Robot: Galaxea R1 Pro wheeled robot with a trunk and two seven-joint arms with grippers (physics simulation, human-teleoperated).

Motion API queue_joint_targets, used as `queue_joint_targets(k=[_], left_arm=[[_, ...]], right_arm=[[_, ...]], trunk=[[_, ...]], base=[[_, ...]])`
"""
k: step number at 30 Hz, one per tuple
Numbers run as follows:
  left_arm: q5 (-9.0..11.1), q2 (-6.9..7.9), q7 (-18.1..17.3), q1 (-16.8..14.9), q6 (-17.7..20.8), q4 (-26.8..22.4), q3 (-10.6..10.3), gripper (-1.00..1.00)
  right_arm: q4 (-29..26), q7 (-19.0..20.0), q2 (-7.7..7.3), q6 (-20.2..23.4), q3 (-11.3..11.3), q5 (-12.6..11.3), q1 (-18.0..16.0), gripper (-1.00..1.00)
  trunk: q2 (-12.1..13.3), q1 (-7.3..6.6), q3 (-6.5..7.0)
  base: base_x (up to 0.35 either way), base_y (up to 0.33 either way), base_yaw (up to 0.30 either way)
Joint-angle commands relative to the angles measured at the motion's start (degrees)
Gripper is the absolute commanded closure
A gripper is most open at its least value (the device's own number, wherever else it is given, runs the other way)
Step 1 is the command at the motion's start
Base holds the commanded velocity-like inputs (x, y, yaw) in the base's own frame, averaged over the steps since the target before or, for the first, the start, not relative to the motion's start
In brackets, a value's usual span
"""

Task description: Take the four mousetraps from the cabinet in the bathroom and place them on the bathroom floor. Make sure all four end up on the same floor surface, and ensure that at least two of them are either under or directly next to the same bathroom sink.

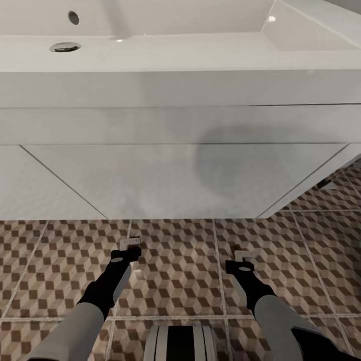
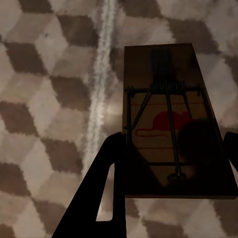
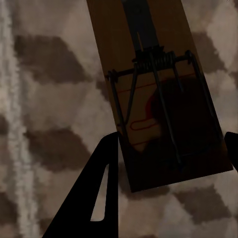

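The robot faces the sink (image 1: 150, 55), a wide white basin on a white vanity (image 1: 165, 175) that hangs above the bathroom floor (image 1: 180, 271). The floor has tiles with brown, beige and grey cubes and pale lines between them.

Both arms reach forward and down toward the floor, just in front of the vanity.

The left gripper (image 1: 129, 244) holds a mousetrap (image 2: 168, 119). In the left wrist view the small brown board sits between the two dark fingers (image 2: 106, 188), one finger on each side of its near end. The fingers are closed on the board. The far end of the board sticks out past the fingertips. Thin wire parts lie across the board, and a red mouse mark is under the wires. A pale grout line (image 2: 99, 84) runs beside the board.

The right gripper (image 1: 241, 256) holds a second mousetrap (image 3: 153, 94) the same way. In the right wrist view its dark fingers (image 3: 99, 188) press on both sides of the near end, and the board reaches out past them, a little tilted. It has a wire spring, wire bars and a red mark too.

I cannot tell if the boards touch the tiles or hang just above them. In the head view each trap is only a tiny bit at the gripper tips, close to the vanity's lower edge.
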Motion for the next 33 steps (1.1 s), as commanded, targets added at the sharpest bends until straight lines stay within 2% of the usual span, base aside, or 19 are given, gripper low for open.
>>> queue_joint_targets(k=[1,13,33], left_arm=[[0.27,0.06,0.48,-0.02,0.31,-0.09,-0.23,1.0],[0.28,0.02,0.48,0.02,0.35,-0.1,-0.17,1.0],[0.28,0.02,0.48,0.0,0.2,-0.1,-0.13,1.0]], right_arm=[[-0.12,-0.12,0.05,0.4,-0.22,0.53,0.0,1.0],[-0.13,0.18,-0.11,0.34,-0.26,0.53,0.0,1.0],[-0.13,0.23,-0.13,0.34,-0.27,0.53,-0.01,1.0]], trunk=[[-0.01,-0.01,-0.03],[-0.17,0.3,-2.69],[-0.17,0.3,-2.69]], base=[[0.0,0.0,0.0],[0.0,0.0,0.0],[0.0,0.0,0.0]])
